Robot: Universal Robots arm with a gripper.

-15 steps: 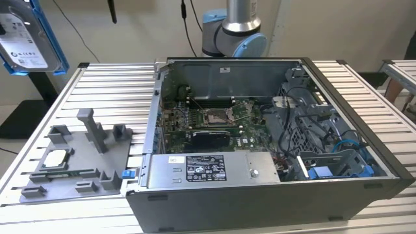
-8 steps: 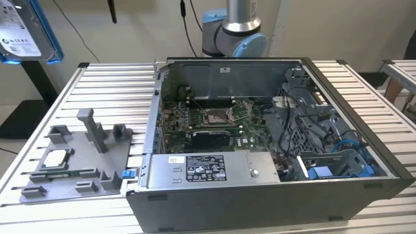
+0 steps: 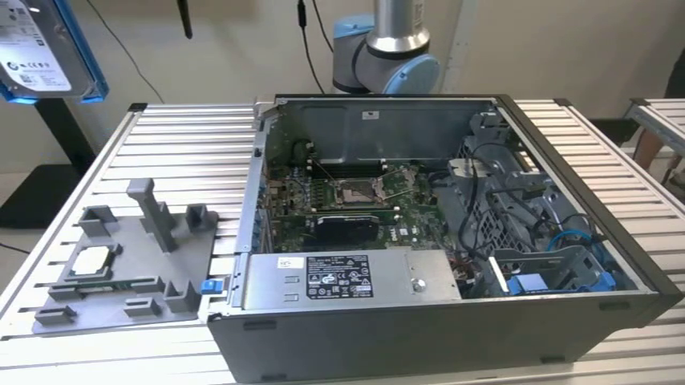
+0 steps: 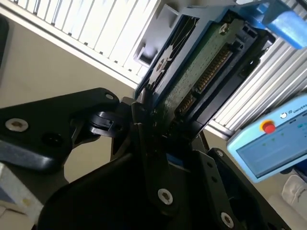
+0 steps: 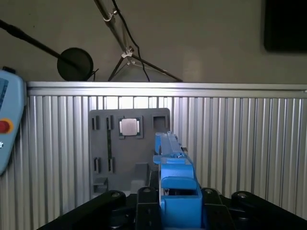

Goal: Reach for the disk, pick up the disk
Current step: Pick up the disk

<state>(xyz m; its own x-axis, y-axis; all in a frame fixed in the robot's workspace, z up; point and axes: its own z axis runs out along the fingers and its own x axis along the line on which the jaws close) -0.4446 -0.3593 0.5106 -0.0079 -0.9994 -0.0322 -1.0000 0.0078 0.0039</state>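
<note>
Blue plastic edges the disk (image 3: 45, 50), which hangs in the air with its white label facing outward. In the exterior view it sits high up and well off to the left of the open computer case (image 3: 450, 321), apart from the slatted metal table (image 3: 172, 144) the case stands on.

In the second wrist view the gripper (image 4: 165, 125) is clamped on the disk (image 4: 201, 72). Its black fingers (image 4: 144, 129) press on either side of one end, and the green circuit board underside and a row of connector pins face the camera. The first wrist view shows the disk (image 5: 175, 191) edge-on, with its blue frame rising between the two dark finger links.

Beside the case, on the exterior view's left, a grey fixture plate (image 3: 139, 309) lies flat on the table. A small square silver chip (image 3: 88, 261) sits in one of its pockets, and several grey posts stand up from it.

Inside the case, a grey power supply box (image 3: 342, 277) with a black-and-white label lies along the near wall. The green motherboard (image 3: 412, 224) is just behind it. Blue-tabbed drive bays (image 3: 535, 282) and loose cables fill the side toward the exterior view's right.

Behind the case stands the arm's silver and blue base (image 3: 386, 48). A pale blue teach pendant (image 4: 273, 143) with a red button lies near the table's edge.
</note>
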